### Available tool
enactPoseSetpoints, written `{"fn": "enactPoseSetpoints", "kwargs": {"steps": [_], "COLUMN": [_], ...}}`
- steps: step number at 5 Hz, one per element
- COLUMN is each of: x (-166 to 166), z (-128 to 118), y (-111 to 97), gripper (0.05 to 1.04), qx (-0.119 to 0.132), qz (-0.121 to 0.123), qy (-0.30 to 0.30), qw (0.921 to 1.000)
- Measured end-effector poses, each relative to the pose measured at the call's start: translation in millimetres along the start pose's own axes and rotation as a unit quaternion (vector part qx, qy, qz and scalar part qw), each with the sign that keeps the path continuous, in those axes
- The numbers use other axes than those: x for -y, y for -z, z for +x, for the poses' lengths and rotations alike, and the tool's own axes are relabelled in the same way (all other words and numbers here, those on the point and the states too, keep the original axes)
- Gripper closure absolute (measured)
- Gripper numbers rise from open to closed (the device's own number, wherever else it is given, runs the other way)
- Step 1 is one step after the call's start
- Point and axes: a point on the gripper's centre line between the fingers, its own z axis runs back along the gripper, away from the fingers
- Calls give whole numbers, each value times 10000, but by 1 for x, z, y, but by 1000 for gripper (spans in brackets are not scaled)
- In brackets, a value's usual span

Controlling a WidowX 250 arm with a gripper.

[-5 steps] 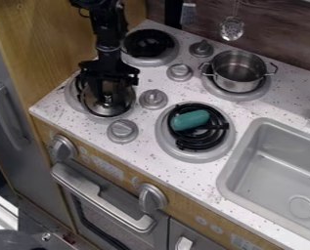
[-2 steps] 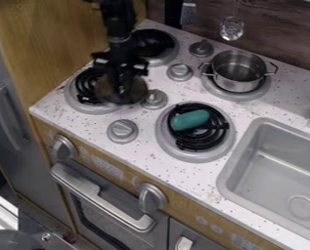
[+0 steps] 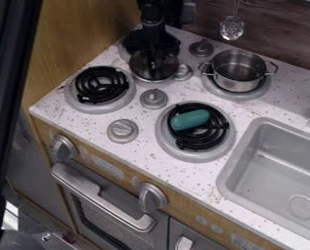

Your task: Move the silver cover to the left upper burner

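On my left, a wood panel (image 3: pixel 62 44) rises beside the counter (image 3: pixel 141 152), hemming that side; the front-left burner (image 3: pixel 101 85) sits near the front edge, knobs just beside it. My gripper (image 3: pixel 154 61) hangs farther back, its fingers closed on the middle of the silver cover (image 3: pixel 170 69). In view, the cover overlaps the near part of the left upper burner (image 3: pixel 123 50) and touches or overlaps a knob (image 3: pixel 183 72) (I can't judge the height). Right of that, a strip of counter separates it from the pot (image 3: pixel 238 71), then the sink (image 3: pixel 281 171).
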Motion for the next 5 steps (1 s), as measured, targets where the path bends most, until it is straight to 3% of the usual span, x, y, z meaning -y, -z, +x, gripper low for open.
{"fn": "enactPoseSetpoints", "kwargs": {"steps": [3, 4, 5], "x": [-24, -28, -25], "z": [17, 19, 17], "y": [6, 16, 19], "gripper": [812, 765, 464], "qx": [319, 267, 302], "qz": [181, 147, 76], "qy": [-492, -569, -555], "qw": [9981, 9979, 9980]}}
